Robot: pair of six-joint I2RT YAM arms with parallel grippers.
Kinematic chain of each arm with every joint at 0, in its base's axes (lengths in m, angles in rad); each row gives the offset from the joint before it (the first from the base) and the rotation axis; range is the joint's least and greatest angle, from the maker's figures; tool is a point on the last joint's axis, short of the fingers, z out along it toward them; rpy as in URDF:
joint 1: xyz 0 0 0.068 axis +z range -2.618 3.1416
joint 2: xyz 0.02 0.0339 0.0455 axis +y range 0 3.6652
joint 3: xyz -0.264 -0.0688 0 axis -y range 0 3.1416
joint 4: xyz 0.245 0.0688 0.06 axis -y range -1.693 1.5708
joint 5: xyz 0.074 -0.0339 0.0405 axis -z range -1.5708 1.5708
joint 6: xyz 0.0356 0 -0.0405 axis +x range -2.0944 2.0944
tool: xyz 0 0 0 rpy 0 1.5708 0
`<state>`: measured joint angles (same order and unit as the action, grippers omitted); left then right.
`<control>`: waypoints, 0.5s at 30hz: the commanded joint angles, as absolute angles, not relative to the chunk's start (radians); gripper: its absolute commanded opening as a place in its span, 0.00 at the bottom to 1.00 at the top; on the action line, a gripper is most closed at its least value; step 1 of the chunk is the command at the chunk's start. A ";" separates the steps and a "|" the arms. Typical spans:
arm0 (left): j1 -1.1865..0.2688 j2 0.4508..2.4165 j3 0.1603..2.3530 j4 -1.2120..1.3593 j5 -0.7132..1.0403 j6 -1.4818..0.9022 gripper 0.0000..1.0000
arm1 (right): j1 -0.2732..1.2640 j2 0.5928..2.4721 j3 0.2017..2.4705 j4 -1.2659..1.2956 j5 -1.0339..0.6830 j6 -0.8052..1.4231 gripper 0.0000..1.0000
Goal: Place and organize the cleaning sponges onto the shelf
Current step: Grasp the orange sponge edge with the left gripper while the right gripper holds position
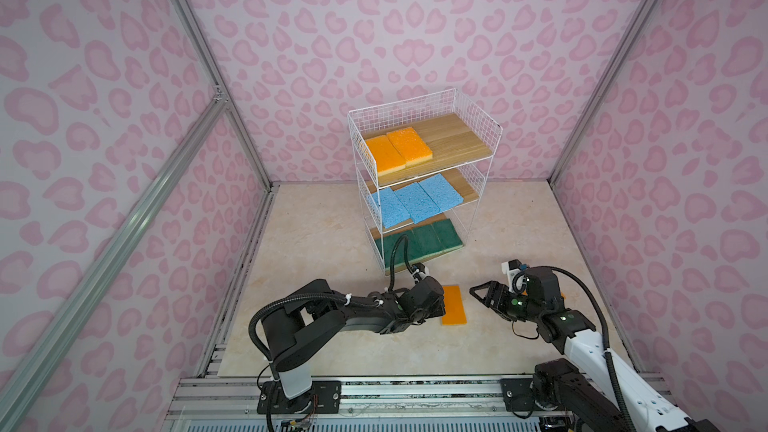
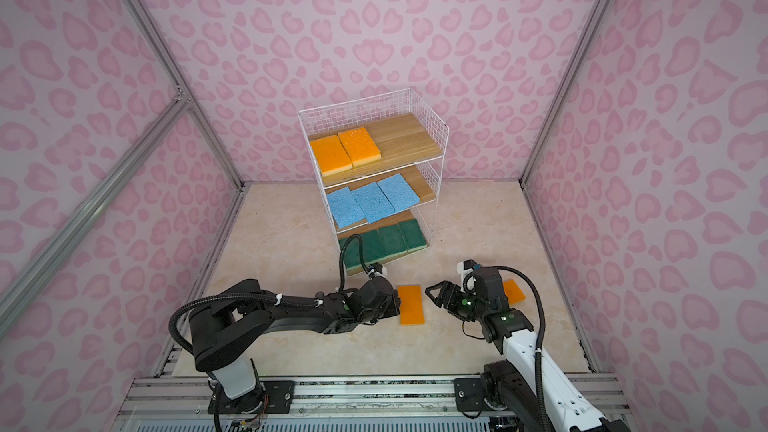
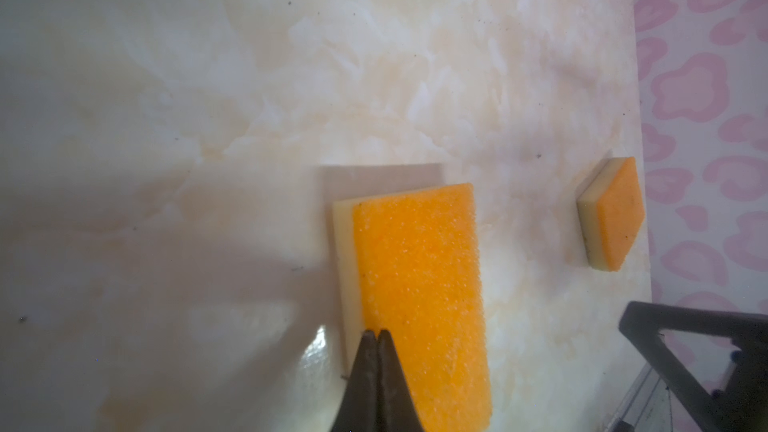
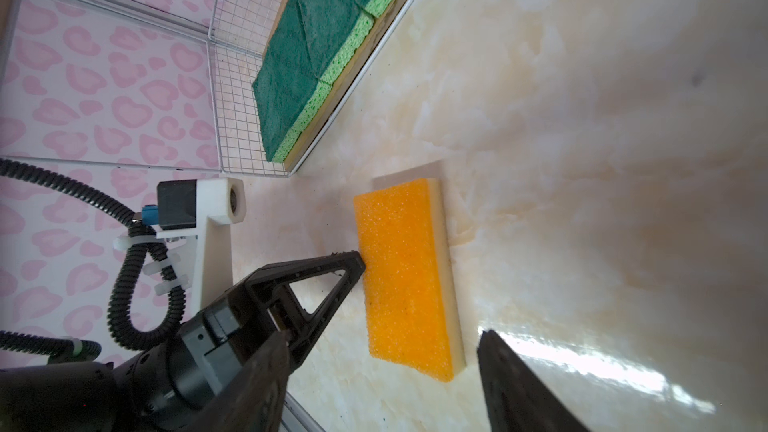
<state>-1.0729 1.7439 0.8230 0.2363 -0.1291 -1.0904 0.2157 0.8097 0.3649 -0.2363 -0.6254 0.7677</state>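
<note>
Though partial overhead, far sponge (image 3: 611, 214) whole

Rightmost orange sponge (image 2: 514, 290): largely hidden behind right arm (image 2: 484, 284) in top left view, only partly in top right. Left gripper (image 3: 376, 334) fingers concealed beneath own wrist there. Leftmost green sponge (image 1: 386, 255) partly crossed by cable (image 1: 401, 236).

Shelf (image 1: 478, 122) at rear, sponges (image 1: 397, 151) on every tier; loose sponge (image 1: 454, 304) on floor (image 1: 324, 251) before it, second sponge (image 2: 514, 290) to its right.

Marble tabletop (image 1: 316, 218) carries the shelf (image 1: 415, 108) at twelve o'clock, an orange sponge (image 1: 454, 304) centre, a second orange sponge (image 2: 513, 290) at three. Boards hold orange pair (image 1: 399, 150), blue trio (image 1: 419, 200), green row (image 1: 432, 236).
</note>
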 commanded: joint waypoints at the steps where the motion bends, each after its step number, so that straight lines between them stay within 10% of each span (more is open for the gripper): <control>1: -1.071 1.678 0.792 0.248 -0.182 -1.115 0.04 | 0.218 0.813 0.372 -0.226 -0.654 0.758 0.74; 15: -1.007 1.357 0.630 0.196 -0.271 -1.159 0.04 | 0.519 0.916 0.425 0.006 -0.526 0.844 0.62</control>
